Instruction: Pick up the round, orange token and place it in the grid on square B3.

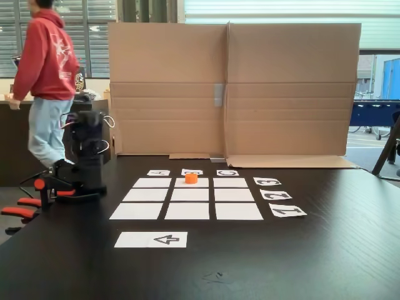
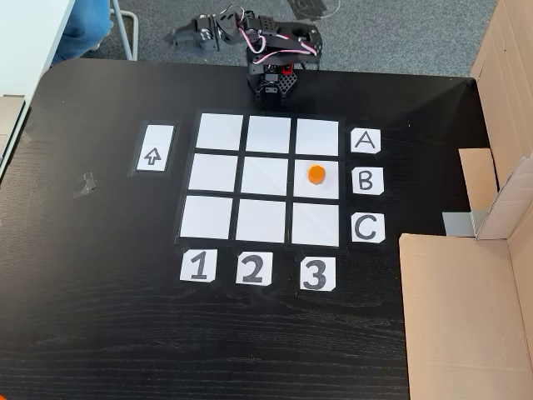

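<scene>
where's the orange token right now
In the fixed view from above, the token sits on square B3, the middle-row, right-column rectangle of the grid, just left of the B label card.

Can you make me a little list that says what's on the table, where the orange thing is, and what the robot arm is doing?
table: black
grid: nine white rectangles, labels A B C and 1 2 3
token: orange, standing on square B3
arrow card: beside the grid
arm: folded at the table edge, away from the token
gripper: cannot tell if open
backdrop: cardboard wall
person: red hoodie
</scene>
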Action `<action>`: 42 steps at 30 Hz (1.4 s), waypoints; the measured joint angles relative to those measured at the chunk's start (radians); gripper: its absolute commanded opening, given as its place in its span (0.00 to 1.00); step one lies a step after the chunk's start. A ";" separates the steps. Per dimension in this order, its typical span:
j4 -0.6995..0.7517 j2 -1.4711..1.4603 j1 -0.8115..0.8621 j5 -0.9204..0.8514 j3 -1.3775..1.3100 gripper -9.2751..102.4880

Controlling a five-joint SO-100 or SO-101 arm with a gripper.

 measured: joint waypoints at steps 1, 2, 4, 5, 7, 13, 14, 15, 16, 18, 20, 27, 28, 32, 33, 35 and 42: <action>0.012 0.000 0.054 -0.014 0.017 0.07; 0.026 0.000 0.112 -0.020 0.032 0.07; 0.044 0.005 0.184 -0.025 0.058 0.07; 0.060 0.008 0.202 -0.029 0.058 0.07; 0.095 0.006 0.241 -0.031 0.060 0.08; 0.150 0.009 0.247 -0.031 0.061 0.08; 0.153 0.005 0.247 -0.031 0.061 0.08; 0.153 0.005 0.247 -0.031 0.061 0.08; 0.153 0.006 0.247 -0.031 0.061 0.08; 0.153 0.006 0.247 -0.031 0.061 0.08; 0.153 0.006 0.247 -0.031 0.061 0.08; 0.153 0.006 0.247 -0.031 0.061 0.08; 0.153 0.006 0.247 -0.031 0.061 0.08; 0.153 0.006 0.247 -0.031 0.061 0.08; 0.153 0.006 0.247 -0.031 0.061 0.08; 0.153 0.006 0.247 -0.031 0.061 0.08; 0.153 0.006 0.247 -0.031 0.061 0.08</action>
